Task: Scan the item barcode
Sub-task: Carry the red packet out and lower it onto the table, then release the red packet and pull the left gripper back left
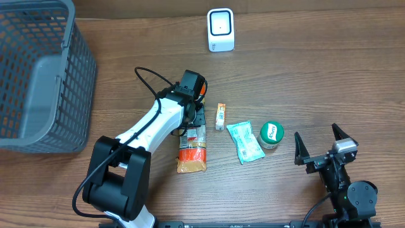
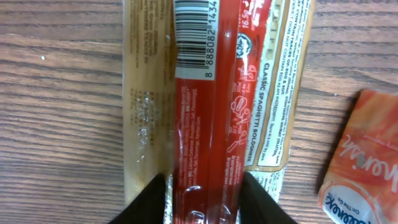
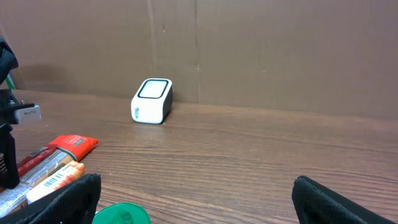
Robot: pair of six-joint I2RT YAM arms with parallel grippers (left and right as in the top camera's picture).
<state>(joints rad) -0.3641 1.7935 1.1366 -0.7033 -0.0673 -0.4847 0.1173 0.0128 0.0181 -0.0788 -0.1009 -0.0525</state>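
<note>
The item is a long spaghetti bolognese packet (image 1: 192, 152), red and tan, lying flat on the wooden table near the middle. My left gripper (image 1: 195, 123) is over its middle. In the left wrist view the two black fingers sit on either side of the packet's red strip (image 2: 205, 143), and my left gripper (image 2: 204, 186) is opening. The barcode (image 2: 196, 37) faces up toward the camera. The white scanner (image 1: 220, 30) stands at the table's far edge and also shows as the white scanner (image 3: 152, 101). My right gripper (image 1: 319, 140) rests at the front right, open and holding nothing.
A grey mesh basket (image 1: 38, 76) fills the far left. Right of the packet lie a small orange sachet (image 1: 220, 116), a teal sachet (image 1: 244, 142) and a green-lidded tub (image 1: 271, 134). The tub lid (image 3: 121, 214) sits just ahead of my right gripper's left finger.
</note>
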